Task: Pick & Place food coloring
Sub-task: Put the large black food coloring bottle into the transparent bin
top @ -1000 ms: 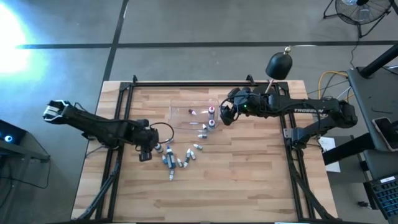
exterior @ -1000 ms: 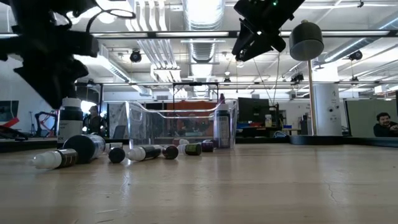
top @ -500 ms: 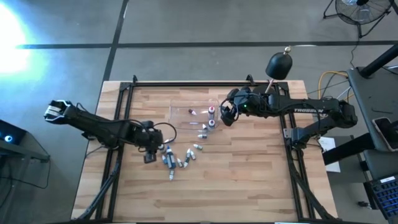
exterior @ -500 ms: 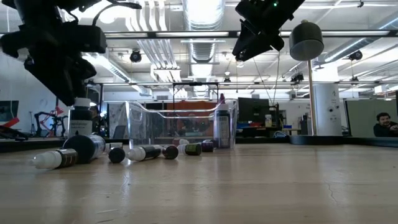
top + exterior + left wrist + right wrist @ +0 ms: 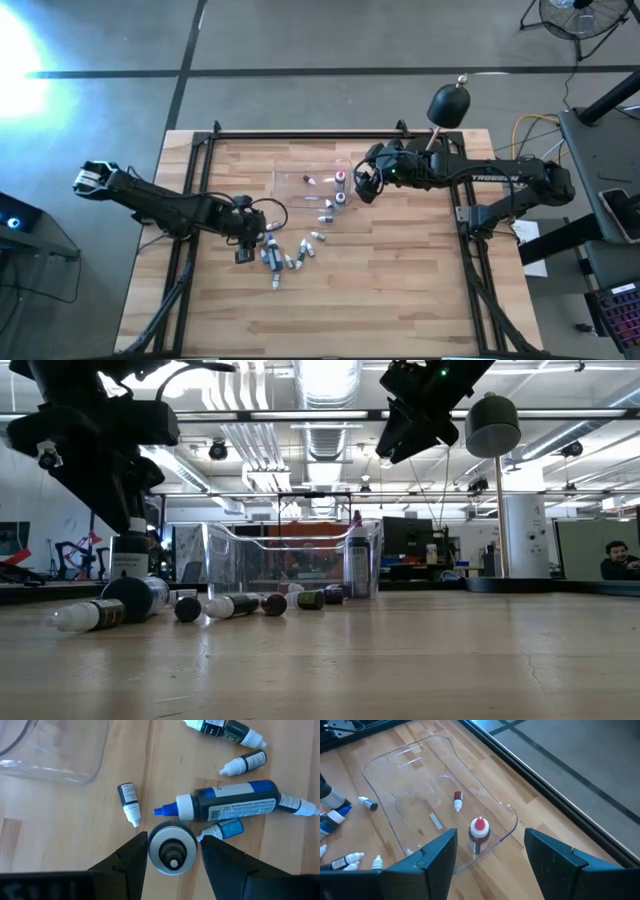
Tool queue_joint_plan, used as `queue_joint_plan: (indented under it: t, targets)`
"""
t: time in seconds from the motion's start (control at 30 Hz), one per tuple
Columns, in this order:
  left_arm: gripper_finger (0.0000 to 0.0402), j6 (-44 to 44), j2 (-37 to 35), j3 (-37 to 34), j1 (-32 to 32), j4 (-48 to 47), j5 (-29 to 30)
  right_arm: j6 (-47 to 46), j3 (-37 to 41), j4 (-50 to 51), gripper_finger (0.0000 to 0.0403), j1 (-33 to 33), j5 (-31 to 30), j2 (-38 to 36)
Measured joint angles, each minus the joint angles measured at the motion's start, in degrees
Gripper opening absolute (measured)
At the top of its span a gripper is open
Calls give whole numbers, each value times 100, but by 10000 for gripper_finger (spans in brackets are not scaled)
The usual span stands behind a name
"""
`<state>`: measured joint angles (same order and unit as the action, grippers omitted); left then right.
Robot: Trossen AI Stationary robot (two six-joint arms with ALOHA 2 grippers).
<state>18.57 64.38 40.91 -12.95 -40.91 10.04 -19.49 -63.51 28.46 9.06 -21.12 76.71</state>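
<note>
In the low view, bottles [image 5: 150,600] lie in a row at lower left on the table [image 5: 400,660]. The left gripper [image 5: 172,851] holds an upright bottle [image 5: 172,851], fingers closed on either side of its cap. Behind, the tray [image 5: 395,780] holds an upright red-capped bottle [image 5: 478,834]. The right gripper [image 5: 490,851] hovers above it at upper centre, fingers apart.

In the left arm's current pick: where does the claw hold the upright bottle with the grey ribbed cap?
At the grey ribbed cap of the upright bottle from straight above. It stands cap-up between the left claw fingers, which are closed on it. Blue bottles lying alongside leave little room lower down.
</note>
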Motion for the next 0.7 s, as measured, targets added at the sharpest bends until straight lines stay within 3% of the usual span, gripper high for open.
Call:
queue_joint_plan:
  t: [0.13,0.33,0.43,0.57,0.7]
  targets:
    - [143,1,-2,0,0,-2,11,0,1,0,224,2,0,0]
    - [81,146,-7,59,4,-53,-9,-2,1,-7,224,15,0,0]
    - [75,229,-14,252,11,-246,72,-20,-4,-79,224,15,0,-3]
    - [75,258,-18,867,39,-994,481,-38,-185,-96,224,15,-16,-13]
    - [80,136,-35,2009,309,-1487,935,89,-407,-93,224,13,-157,-75]
